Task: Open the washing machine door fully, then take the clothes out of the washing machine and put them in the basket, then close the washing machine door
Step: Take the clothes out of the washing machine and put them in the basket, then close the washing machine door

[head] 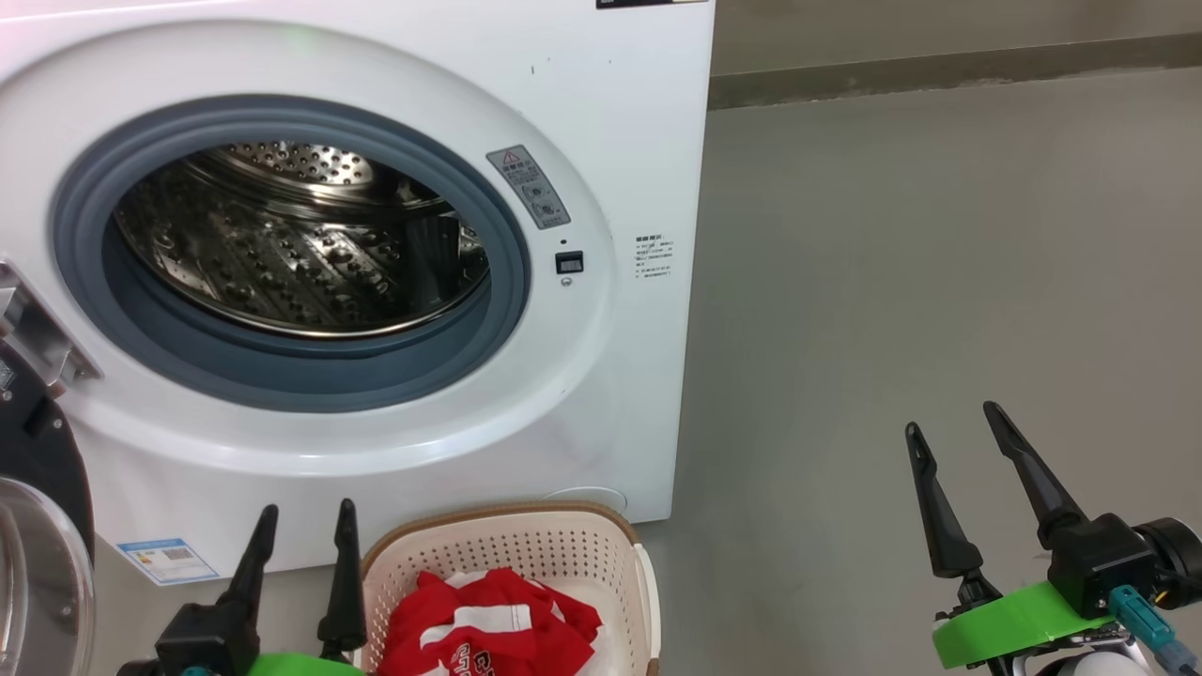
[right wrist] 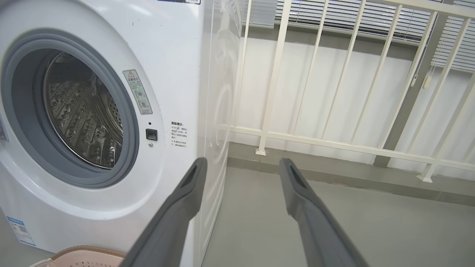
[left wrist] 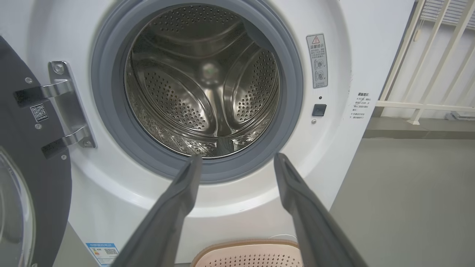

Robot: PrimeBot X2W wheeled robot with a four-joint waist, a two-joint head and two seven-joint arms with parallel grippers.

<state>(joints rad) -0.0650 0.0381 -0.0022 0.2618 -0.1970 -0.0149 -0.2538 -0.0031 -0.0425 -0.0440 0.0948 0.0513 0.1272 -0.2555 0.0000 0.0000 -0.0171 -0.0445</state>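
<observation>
The washing machine [head: 601, 141] takes up the upper left of the head view. Its drum [head: 300, 244] gapes open, and as far as I can see it looks empty. The door [head: 42, 460] hangs swung out at eight o'clock, on its hinge [left wrist: 68, 107] at the nine o'clock side of the opening. The basket [head: 498, 514] stands at six o'clock, just in front of the machine, with the red clothes [head: 488, 624] lying inside it. So the step in hand is probably closing the door.

The left gripper [head: 308, 512] at seven o'clock has its fingers spread wide and holds nothing. The right gripper [head: 950, 418] at four o'clock is the same, and well away from the machine.

The left one is nearer the door. It should get behind the door's free edge and sweep it round the hinge, pressing on the black frame rather than the glass. A firm last push toward the latch slot [head: 569, 263] at three o'clock should make it catch.
</observation>
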